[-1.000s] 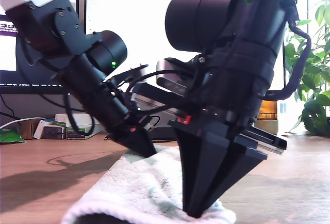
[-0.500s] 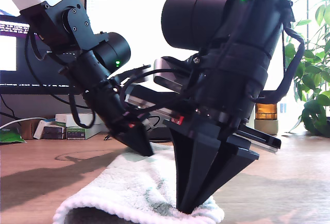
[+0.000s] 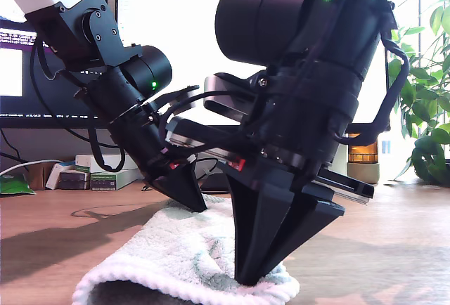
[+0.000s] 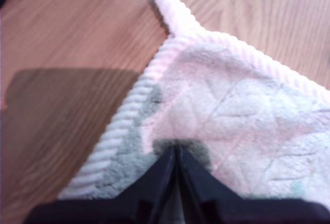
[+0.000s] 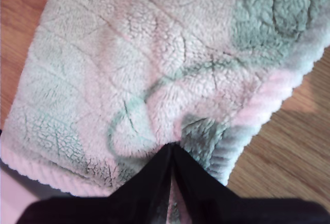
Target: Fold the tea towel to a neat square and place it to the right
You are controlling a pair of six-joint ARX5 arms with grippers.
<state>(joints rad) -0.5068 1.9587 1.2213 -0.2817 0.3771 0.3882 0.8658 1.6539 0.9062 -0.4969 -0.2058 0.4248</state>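
The tea towel (image 3: 176, 249) is a fluffy off-white cloth with a ribbed pale pink edge, lying folded on the wooden table low in the exterior view. In the first wrist view my first gripper (image 4: 174, 150) is shut on the tea towel (image 4: 232, 110) beside a corner with a small loop (image 4: 170, 4). In the second wrist view my second gripper (image 5: 170, 147) is shut on the tea towel (image 5: 129, 53) close to its ribbed edge. The exterior view shows one arm's gripper (image 3: 247, 278) pinching the near edge and another arm's gripper (image 3: 190, 203) on the far edge. I cannot tell which arm is which.
A lit monitor (image 3: 176, 31) stands behind the arms. Small boxes (image 3: 91, 175) lie at the exterior view's left, with an amber jar (image 3: 363, 152) and a leafy plant (image 3: 425, 94) at its right. Bare wooden table (image 3: 380, 249) surrounds the towel.
Both arms have shifted a little toward the exterior view's left, and the towel's near edge has moved left with them. Both grippers stay shut on the cloth.
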